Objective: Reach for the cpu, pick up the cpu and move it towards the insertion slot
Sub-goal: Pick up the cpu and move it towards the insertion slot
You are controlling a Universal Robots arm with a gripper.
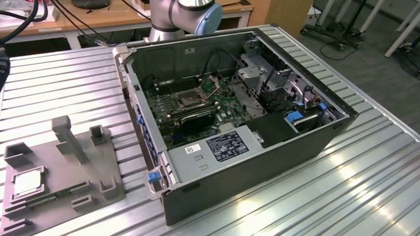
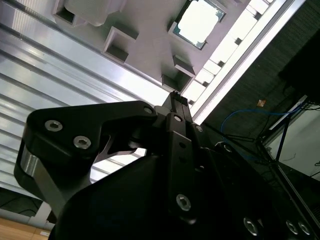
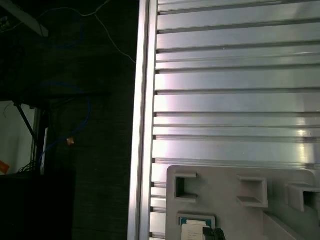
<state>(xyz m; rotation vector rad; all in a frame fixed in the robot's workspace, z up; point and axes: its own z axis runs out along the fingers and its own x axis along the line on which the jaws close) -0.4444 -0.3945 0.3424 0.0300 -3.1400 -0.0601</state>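
The cpu (image 1: 26,183) is a small pale square chip lying flat in a recess of the grey holder block (image 1: 72,167) on the table, at the exterior view's left. Both wrist views show it: the cpu (image 2: 199,22) lies beyond the black gripper (image 2: 177,102) with a gap between them, and the cpu (image 3: 194,231) lies beside a dark gripper tip (image 3: 214,234). The gripper holds nothing. The insertion slot (image 1: 189,101), a square metal-framed socket with a dark centre, sits on the green board inside the open computer case (image 1: 262,162).
The ribbed aluminium table (image 1: 367,187) carries the case and the holder. Grey posts (image 1: 69,140) rise from the holder, and a thin green strip (image 1: 49,199) lies in it. The table edge (image 3: 142,120) drops to a dark floor with cables. The arm's base (image 1: 177,19) stands behind the case.
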